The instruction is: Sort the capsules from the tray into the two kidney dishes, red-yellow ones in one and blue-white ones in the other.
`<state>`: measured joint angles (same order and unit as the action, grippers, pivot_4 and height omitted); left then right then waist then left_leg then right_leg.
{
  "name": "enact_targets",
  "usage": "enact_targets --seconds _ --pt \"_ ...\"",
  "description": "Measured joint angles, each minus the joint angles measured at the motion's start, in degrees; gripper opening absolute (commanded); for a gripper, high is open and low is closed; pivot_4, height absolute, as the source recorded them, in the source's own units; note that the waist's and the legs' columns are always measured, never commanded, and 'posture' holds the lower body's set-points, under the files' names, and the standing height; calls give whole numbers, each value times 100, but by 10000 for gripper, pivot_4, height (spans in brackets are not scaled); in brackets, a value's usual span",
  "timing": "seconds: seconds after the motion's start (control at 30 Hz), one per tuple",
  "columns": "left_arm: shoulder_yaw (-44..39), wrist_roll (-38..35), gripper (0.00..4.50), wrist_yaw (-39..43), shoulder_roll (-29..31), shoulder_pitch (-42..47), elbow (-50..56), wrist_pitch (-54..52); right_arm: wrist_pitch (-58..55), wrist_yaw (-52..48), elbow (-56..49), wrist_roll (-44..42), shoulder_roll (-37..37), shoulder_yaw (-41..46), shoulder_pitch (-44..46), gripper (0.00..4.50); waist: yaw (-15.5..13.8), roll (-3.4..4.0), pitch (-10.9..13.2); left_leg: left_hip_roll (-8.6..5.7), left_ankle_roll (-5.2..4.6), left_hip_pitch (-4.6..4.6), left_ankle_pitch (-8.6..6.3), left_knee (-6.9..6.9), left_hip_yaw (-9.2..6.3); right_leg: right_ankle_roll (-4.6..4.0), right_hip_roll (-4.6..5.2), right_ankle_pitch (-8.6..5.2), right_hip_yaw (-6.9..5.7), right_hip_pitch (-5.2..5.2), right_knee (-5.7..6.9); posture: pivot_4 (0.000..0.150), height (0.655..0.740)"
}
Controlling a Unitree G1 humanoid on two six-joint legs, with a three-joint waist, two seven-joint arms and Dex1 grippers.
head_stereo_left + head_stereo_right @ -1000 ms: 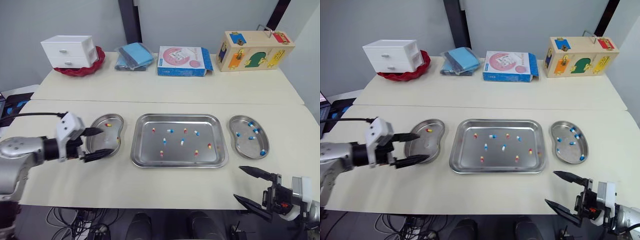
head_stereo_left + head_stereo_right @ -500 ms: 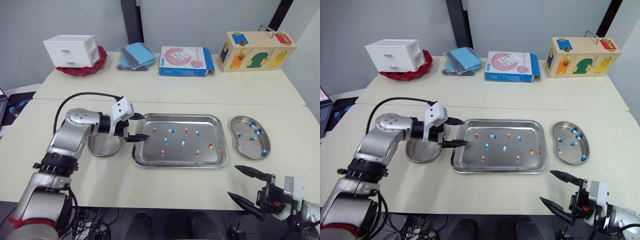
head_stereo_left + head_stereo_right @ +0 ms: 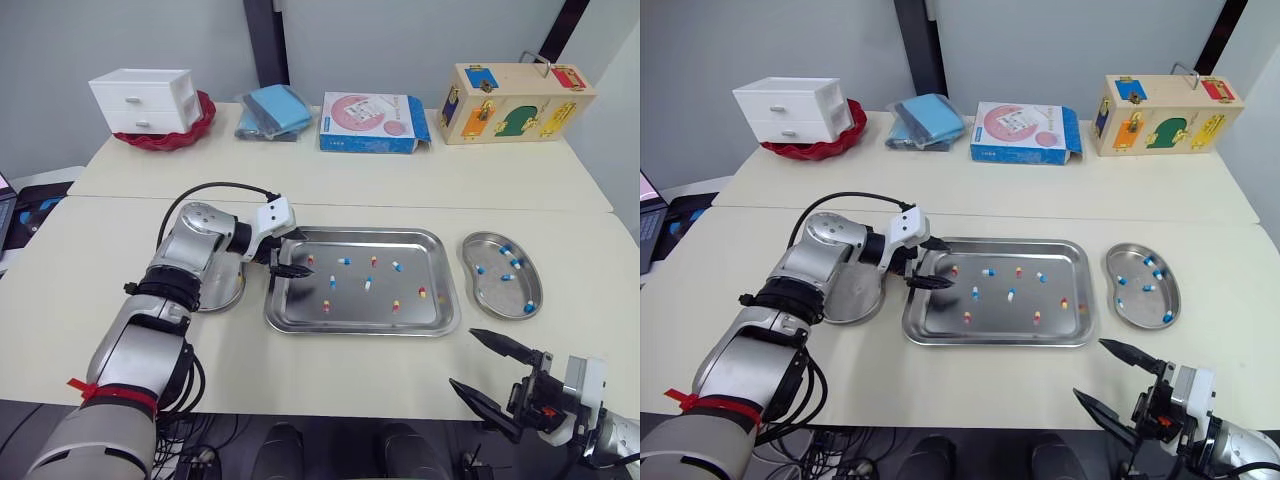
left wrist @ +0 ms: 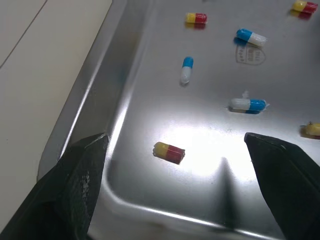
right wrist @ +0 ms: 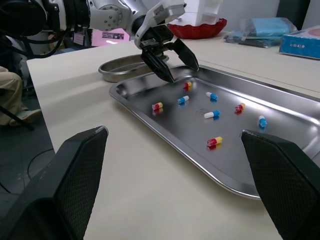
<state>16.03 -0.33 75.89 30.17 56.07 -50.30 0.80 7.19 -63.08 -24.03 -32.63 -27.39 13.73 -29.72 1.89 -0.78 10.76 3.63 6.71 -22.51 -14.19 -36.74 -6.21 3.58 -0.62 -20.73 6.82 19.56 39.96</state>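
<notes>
**First:** Left wrist view, what do we have between the fingers?

**Second:** Our left end effector [image 4: 175,140] is spread wide over the left end of the tray [image 3: 362,318]. A red-yellow capsule [image 4: 169,152] lies on the tray floor between the two fingers, and neither finger touches it.

**First:** And the other capsules?

**Second:** We see them scattered across the tray, both colours mixed. A blue-white capsule [image 4: 186,69] lies just beyond the red-yellow one. The right kidney dish [image 3: 495,295], just beside the tray, holds several blue-white ones. The left kidney dish [image 3: 218,296] sits on the tray's other side, partly under our left arm, and we cannot tell what it holds.

**First:** Our right side?

**Second:** The right end effector [image 3: 461,356] hangs by the near right edge of the tabletop [image 3: 300,370], its fingertips close to the tray. Its fingers are spread and hold nothing.
</notes>
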Motion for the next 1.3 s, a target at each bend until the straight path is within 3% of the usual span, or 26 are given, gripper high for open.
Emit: enact_targets --seconds 0.13,0.6,0.93,1.3 --pt "52 245 33290 4 -170 165 -420 250 25 107 -38 20 35 -66 -87 45000 5 0 0 0 0 -1 0 -1 -1 0 0 0 -1 0 0 1500 7400" --pt "54 728 33290 -94 -299 332 -807 468 126 320 -63 109 38 -169 -117 45000 2 0 0 -1 0 -1 0 -2 -4 0 0 0 -3 -2 1 1500 7400" --pt "53 757 1365 95 -336 333 -781 308 130 338 -63 110 27 -170 -108 45000 3 0 0 0 0 7 0 -3 -5 0 0 0 -4 -10 2 1500 7400" --pt "50 780 611 101 -335 312 -653 212 131 335 -62 110 -18 -170 -81 45000 2 0 0 0 0 7 0 -4 -5 1 0 0 -4 -12 2 1500 7400"
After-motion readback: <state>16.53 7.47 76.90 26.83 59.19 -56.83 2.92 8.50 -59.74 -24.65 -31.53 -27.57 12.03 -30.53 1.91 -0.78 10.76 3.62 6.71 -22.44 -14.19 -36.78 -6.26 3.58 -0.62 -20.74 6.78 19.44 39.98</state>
